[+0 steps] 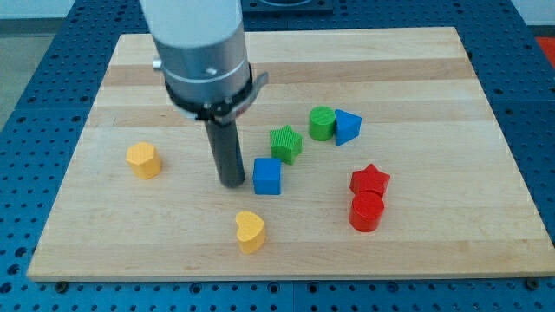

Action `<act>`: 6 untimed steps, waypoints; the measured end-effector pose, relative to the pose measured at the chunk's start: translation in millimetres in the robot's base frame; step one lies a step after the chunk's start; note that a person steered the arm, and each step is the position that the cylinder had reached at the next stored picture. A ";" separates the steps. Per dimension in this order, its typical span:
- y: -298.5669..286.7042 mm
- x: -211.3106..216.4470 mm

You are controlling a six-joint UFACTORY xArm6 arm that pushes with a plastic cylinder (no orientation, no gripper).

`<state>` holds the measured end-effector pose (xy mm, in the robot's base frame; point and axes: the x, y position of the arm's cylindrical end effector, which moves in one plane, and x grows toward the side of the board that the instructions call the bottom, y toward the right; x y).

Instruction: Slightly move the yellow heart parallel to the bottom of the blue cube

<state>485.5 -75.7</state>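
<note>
The rod-shaped end effector, with no jaws to open or close, rests its tip just left of the blue cube, the yellow heart lying below, toward the view's bottom.

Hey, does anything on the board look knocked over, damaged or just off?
Nothing stands out. All blocks sit flat on the wooden board, none tipped or broken. The red star touches the red cylinder; my tip rests just left of the blue cube.
</note>
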 end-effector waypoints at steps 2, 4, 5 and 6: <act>11.6 -34.7; -10.5 41.7; -10.3 67.4; -4.0 67.7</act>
